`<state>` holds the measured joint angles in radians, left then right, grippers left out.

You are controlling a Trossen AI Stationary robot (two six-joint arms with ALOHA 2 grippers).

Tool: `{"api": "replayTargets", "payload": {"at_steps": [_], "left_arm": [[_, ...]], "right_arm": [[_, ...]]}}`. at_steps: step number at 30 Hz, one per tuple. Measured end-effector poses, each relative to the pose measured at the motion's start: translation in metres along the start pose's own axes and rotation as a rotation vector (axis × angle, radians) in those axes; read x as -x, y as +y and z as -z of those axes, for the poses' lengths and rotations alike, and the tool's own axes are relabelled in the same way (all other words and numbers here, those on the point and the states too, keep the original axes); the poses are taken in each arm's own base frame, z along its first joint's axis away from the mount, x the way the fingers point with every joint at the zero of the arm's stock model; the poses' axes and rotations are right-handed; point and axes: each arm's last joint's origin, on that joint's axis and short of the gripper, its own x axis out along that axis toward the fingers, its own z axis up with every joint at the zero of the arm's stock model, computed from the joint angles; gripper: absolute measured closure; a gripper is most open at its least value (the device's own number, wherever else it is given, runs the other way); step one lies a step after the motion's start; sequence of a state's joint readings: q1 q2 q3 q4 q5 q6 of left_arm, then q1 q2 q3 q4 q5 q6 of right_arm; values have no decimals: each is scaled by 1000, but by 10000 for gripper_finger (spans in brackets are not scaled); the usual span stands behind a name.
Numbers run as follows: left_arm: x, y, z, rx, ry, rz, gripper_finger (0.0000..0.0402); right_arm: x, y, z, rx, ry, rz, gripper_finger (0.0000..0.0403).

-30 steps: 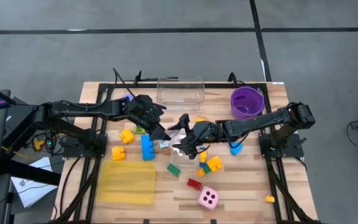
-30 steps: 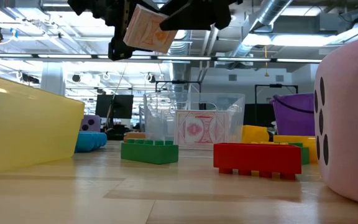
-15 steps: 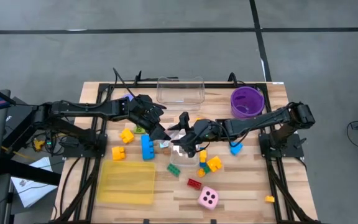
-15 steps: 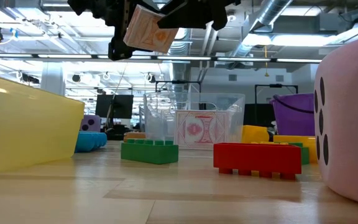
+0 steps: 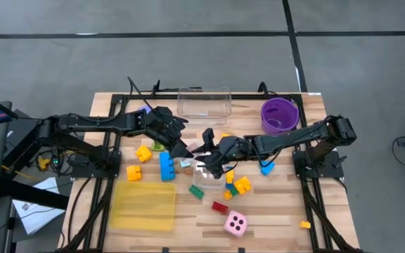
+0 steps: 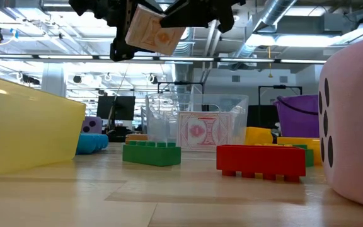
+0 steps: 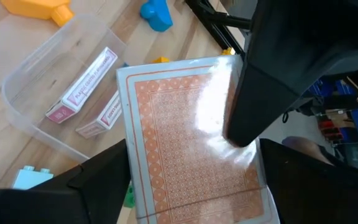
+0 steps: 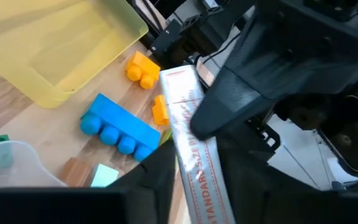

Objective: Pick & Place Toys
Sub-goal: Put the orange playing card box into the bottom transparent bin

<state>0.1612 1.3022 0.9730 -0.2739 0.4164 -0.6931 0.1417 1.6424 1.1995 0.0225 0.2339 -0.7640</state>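
Mid-table, above the clear box (image 7: 48,93), the card pack (image 7: 191,137) sat between both grippers: left gripper (image 5: 183,152) spread around it, right gripper (image 5: 204,153) pinching its far edge.

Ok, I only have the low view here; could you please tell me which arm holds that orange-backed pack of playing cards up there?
Observer: The left gripper holds the orange-backed pack of playing cards across its width.
Operator: And the other arm?
Observer: The right gripper has a finger pressed on the pack's face.
Operator: How many packs are in the box?
Observer: The small clear plastic box holds two card packs.
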Motion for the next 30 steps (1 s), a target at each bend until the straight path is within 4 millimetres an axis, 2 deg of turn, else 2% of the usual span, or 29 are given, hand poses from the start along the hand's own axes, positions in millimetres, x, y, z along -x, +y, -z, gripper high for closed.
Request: {"api": "replayTargets", "payload": {"at_steps": [4, 12, 22, 26, 30], "left_arm": [[0, 0, 0, 2, -3, 3, 70], [6, 4, -5, -49, -31, -17, 65], [45, 13, -5, -160, -40, -88, 66], [57, 8, -3, -259, -71, -95, 67], [68, 2, -2, -372, -131, -134, 73]], "right_arm": [[0, 0, 0, 3, 8, 2, 339], [1, -4, -1, -102, 68, 51, 340], [8, -7, -1, -323, 198, -24, 340], [14, -2, 5, -417, 281, -65, 340], [28, -7, 4, -523, 301, -57, 340]]}}
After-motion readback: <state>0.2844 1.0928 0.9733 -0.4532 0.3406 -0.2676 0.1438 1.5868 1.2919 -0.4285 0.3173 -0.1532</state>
